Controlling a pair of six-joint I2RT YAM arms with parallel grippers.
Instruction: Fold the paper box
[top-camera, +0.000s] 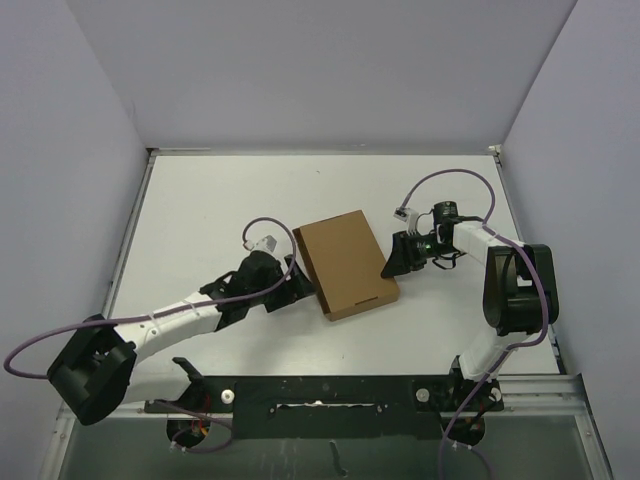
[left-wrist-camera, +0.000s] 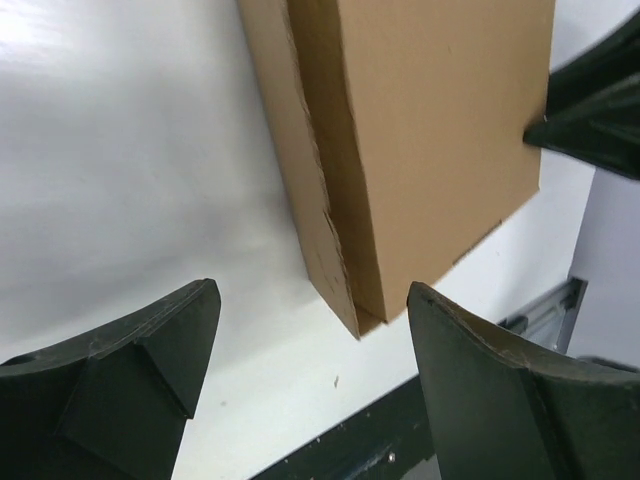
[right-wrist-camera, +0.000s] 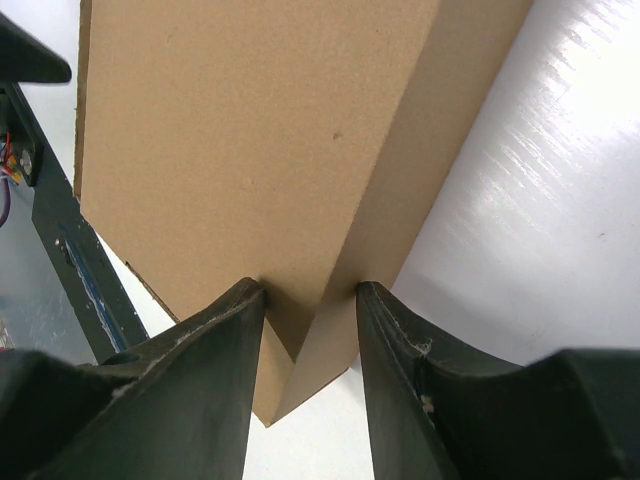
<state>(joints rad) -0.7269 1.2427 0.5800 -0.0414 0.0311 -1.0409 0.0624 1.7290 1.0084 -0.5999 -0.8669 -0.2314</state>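
While the paper box (top-camera: 345, 265) lies closed on the bench (top-camera: 200, 220) between both arms, the right end effector (right-wrist-camera: 310, 292) pinches its edge and the left end effector (left-wrist-camera: 312, 300) gapes wide just short of it. Folding looks nearly finished; next comes the left gripper's grasp of the box.

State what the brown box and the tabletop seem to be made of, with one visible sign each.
The paper box: matte brown cardboard, with a ragged fibrous edge along its side. The table: smooth, white, semi-gloss, perhaps laminate or painted board; it reflects light.
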